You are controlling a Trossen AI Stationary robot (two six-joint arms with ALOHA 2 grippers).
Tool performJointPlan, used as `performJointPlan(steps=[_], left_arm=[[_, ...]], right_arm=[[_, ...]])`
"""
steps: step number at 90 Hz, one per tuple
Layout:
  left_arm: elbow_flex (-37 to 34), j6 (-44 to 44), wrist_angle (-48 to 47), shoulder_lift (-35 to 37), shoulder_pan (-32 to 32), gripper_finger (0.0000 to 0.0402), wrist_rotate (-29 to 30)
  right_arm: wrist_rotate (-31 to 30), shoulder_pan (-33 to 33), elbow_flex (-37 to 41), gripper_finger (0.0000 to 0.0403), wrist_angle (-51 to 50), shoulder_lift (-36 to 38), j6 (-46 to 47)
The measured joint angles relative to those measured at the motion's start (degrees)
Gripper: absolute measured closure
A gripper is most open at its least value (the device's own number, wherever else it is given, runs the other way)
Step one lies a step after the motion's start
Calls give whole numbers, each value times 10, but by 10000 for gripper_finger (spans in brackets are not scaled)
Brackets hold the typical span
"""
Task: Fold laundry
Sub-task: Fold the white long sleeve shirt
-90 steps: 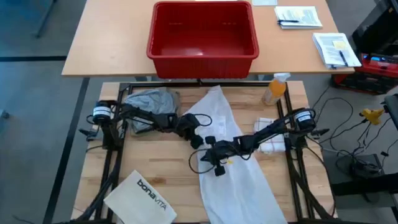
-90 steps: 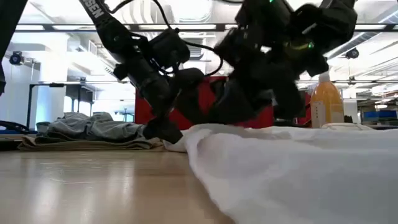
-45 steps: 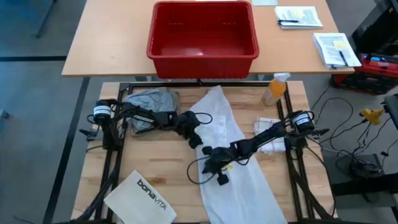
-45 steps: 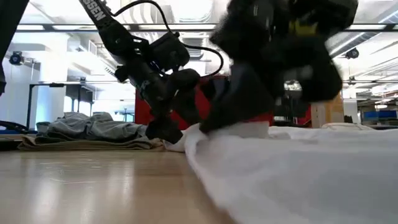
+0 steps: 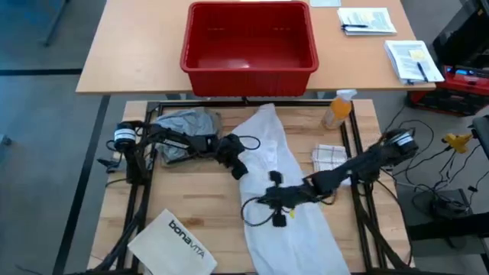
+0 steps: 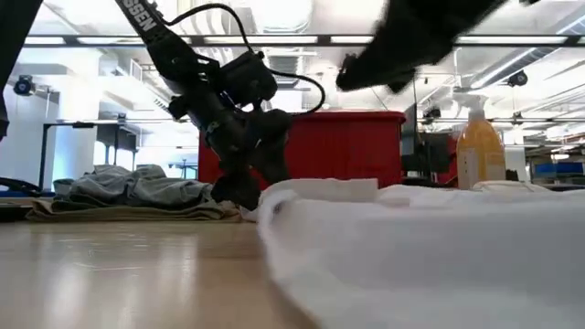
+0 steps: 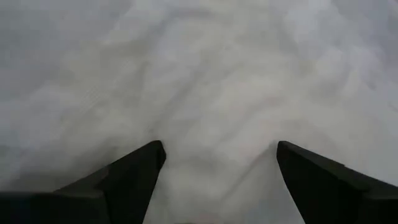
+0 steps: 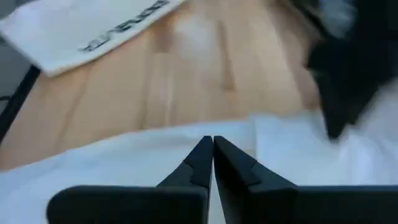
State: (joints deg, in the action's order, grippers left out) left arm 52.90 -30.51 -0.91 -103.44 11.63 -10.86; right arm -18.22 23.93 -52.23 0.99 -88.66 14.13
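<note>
The large white shirt (image 5: 283,191) lies spread in a long slanted band from the table's far middle to its near right. My left gripper (image 5: 239,169) stands open at the shirt's left edge, white cloth filling its wrist view (image 7: 217,149). My right gripper (image 5: 258,202) is shut and hovers above the shirt's middle (image 8: 212,144); in the low view it is raised well clear (image 6: 366,68) with nothing hanging from it. A grey T-shirt (image 5: 183,122) lies crumpled on a khaki piece (image 6: 119,212) at the far left. My left gripper sets its spread fingertips (image 7: 152,155) down on the white shirt near its left edge (image 6: 260,203), slanting down from the table's left. The cloth between the fingers lies on the table, in soft wrinkles. Whether the tips press it or only rest on it, I cannot tell.
A stiff white bag printed "bonavita" (image 5: 176,241) lies at the near left. A folded checked cloth (image 5: 328,156) and an orange spray bottle (image 5: 338,108) are at the right. A red bin (image 5: 250,47) stands on the table beyond.
My right gripper has gone a little toward the near edge over the shirt, then lifted up off it. The shirt's left edge nearby has shifted slightly toward the table's left.
</note>
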Motion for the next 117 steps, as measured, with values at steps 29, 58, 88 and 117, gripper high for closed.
performJointPlan(steps=[29, 58, 88, 117], left_arm=[[-4, -62, -11, 61, -22, 93, -3], [-1, -116, 55, 196, -201, 93, 214], [136, 46, 244, 40, -443, 93, 446], [647, 136, -83, -298, -486, 93, 453]], right_arm=[[-52, 164, 101, 403, -98, 164, 273], [10, 341, 103, 313, -126, 147, 283], [0, 442, 76, 134, -53, 11, 253], [-45, 479, -45, 64, -94, -127, 248]])
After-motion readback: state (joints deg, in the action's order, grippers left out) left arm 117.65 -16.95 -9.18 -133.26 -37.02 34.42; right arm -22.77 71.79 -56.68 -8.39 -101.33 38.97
